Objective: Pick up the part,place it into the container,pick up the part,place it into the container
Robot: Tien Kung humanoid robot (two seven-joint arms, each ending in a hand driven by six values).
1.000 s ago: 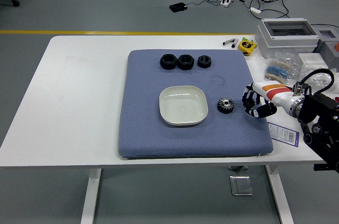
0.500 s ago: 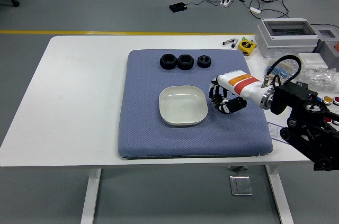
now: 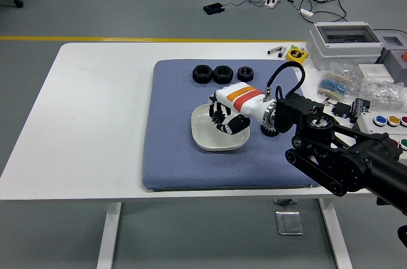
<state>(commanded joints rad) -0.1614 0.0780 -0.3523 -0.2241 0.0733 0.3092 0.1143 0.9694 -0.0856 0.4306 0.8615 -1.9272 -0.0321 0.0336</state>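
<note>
A white square bowl [image 3: 202,140] sits in the middle of the blue mat [image 3: 172,161]. My right hand [image 3: 224,120] hangs over the bowl's right half, fingers loosely curled, with a small black gear held in them. Another small black gear [image 3: 267,131] lies on the mat just right of the bowl, partly hidden under my wrist. Three black ring-shaped parts [image 3: 222,74] stand in a row at the mat's far edge. The left arm is out of view.
A grey box with a clear lid [image 3: 344,42], a yellow tape measure [image 3: 296,55], bags of small parts [image 3: 381,95] and coloured buttons [image 3: 388,120] crowd the table's right side. My right arm [image 3: 337,154] spans the mat's right front corner.
My right hand has swept left from the mat's right edge, passed over the other gear, and now sits over the bowl. That gear stays on the mat.
</note>
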